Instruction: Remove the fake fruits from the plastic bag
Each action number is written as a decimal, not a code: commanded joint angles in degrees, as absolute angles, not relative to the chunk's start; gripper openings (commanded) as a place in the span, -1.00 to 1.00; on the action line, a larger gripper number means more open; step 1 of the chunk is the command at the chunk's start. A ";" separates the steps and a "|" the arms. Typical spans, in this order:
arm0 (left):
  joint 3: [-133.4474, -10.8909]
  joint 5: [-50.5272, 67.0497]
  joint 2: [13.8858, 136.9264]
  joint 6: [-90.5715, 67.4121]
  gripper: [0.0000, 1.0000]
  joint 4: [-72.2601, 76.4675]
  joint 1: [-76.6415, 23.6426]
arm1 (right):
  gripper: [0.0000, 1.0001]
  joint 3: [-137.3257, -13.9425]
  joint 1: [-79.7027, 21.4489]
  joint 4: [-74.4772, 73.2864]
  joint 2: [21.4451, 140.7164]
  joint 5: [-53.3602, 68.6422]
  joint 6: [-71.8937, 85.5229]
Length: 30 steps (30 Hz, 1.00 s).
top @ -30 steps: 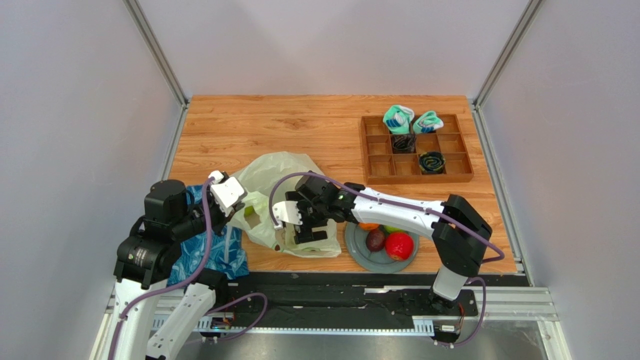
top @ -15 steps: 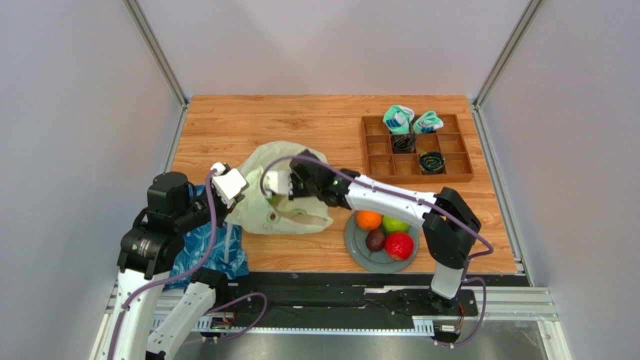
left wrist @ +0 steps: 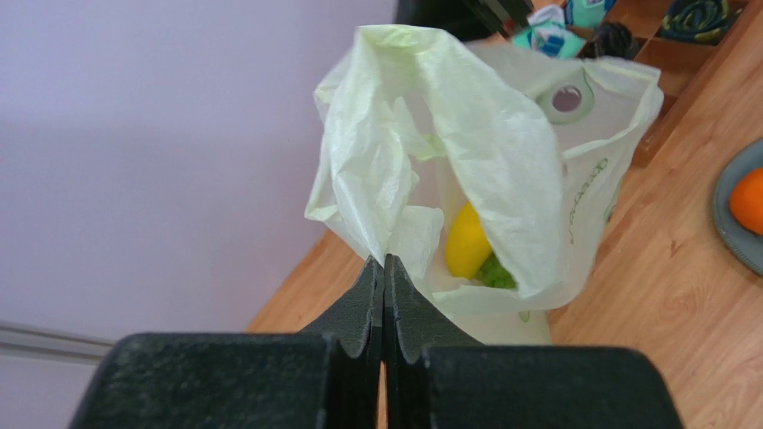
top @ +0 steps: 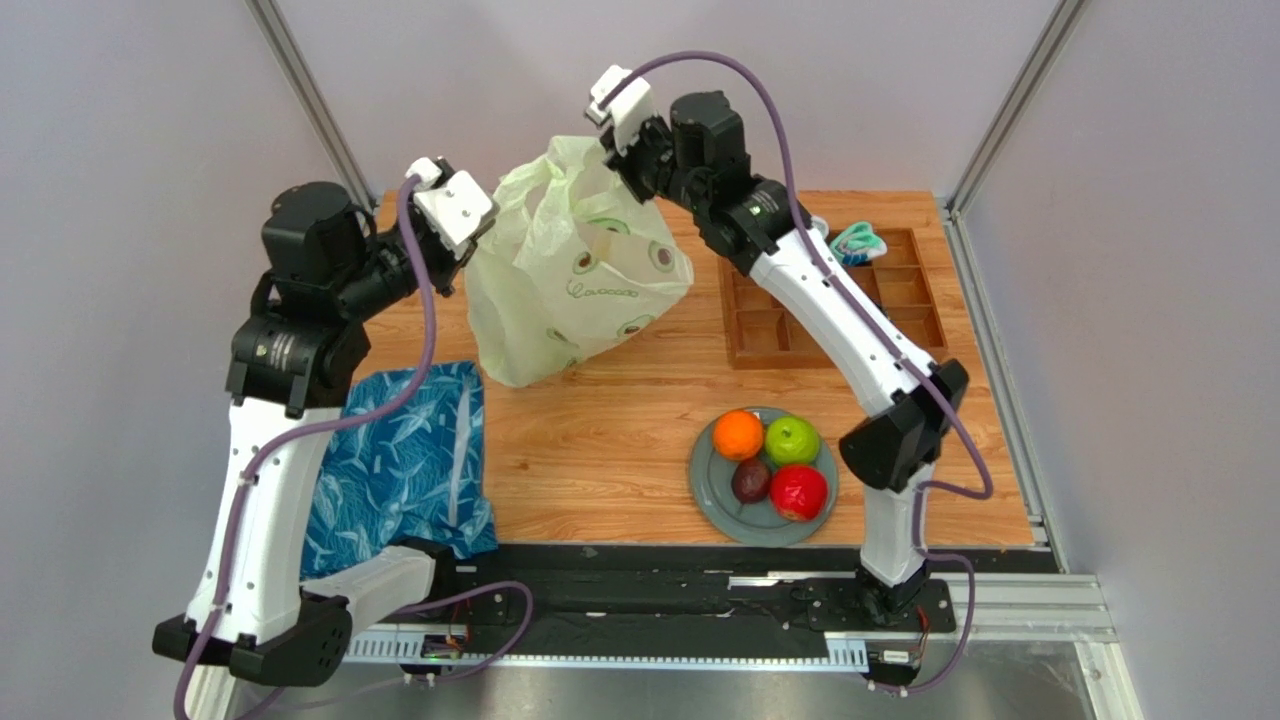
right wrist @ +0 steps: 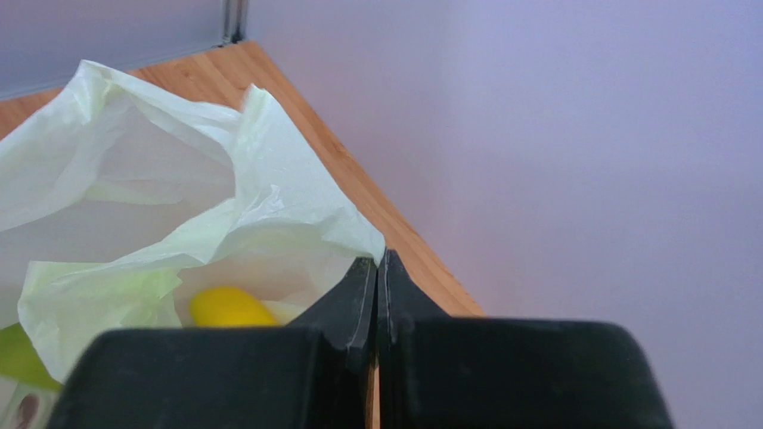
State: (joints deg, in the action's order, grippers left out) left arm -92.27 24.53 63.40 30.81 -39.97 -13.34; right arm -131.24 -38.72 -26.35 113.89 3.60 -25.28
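up behind the plate [top: 709,503], the plastic bag [top: 571,270] hangs between the left hand [top: 451,203] and right hand [top: 624,113], each clenched on its rim. the film looks thin, soft and slippery, likely to tear. a yellow mango [left wrist: 467,239] inside probably weighs little. gathered rim folds seem the safest hold.

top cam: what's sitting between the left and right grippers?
The plastic bag, hanging between the left gripper and the right gripper, each shut on its rim. It shows best in the top view.
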 commanded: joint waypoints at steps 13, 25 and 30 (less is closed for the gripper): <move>-64.08 46.77 34.72 43.35 -1.00 -71.65 -13.36 | -0.73 -60.38 -41.84 -37.35 69.44 10.12 -8.43; -64.86 46.23 41.48 38.69 -1.00 -67.42 -13.36 | 0.22 -83.84 -43.24 -41.04 74.88 25.47 -19.51; -64.25 44.83 41.31 33.50 -1.00 -63.03 -13.36 | 0.04 -85.61 -45.88 -42.09 77.07 33.56 -18.19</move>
State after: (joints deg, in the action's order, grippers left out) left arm -63.13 44.31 42.04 37.76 -68.18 -13.45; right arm -84.09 -44.40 -40.47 74.78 23.99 -17.37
